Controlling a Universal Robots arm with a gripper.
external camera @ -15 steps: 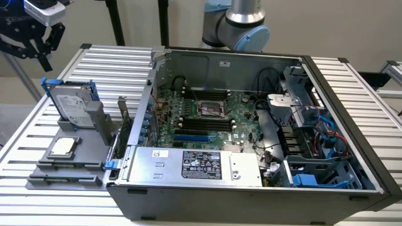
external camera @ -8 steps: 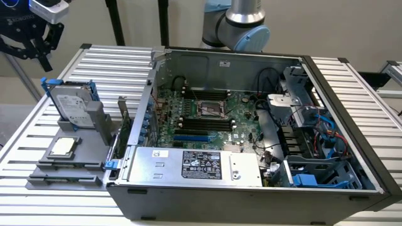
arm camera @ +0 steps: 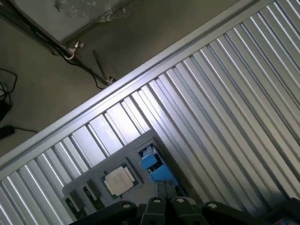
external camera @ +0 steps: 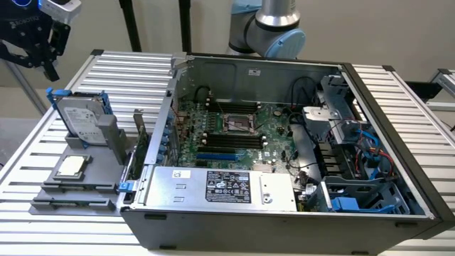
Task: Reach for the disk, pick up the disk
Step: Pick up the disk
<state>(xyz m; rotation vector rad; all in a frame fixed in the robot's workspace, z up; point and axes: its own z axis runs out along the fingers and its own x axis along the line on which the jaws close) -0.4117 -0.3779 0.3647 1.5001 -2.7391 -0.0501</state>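
Exterior view: the grey holder [external camera: 71, 186] lies on the slatted aluminium table [external camera: 128, 69], just beside the open computer case [external camera: 284, 216] and on the exterior view's left of it. The disk [external camera: 80, 120] stands upright on edge in the holder's far slot, with its label facing the camera and a blue frame along its edges. A small square chip [external camera: 73, 166] lies flat on the holder, on the near side of the disk. The gripper [external camera: 48, 66] hangs above the holder, higher than the disk's top edge and toward the exterior view's left — clear air between it and the disk, nothing in its grasp. The arm's base [external camera: 274, 26] rises behind the case, on the side away from the holder. Wrist view: looks down on the holder [arm camera: 133, 146] and the table [arm camera: 225, 93], with floor [arm camera: 47, 93] past the table's edge. The gripper [arm camera: 162, 186] has its fingers pressed together, empty, pointing down at the holder. The disk [arm camera: 151, 161] shows edge-on as a blue frame piece in the holder, just beside the fingertips as pictured — contact cannot be told here. The chip [arm camera: 119, 180] lies on the holder beside the disk.
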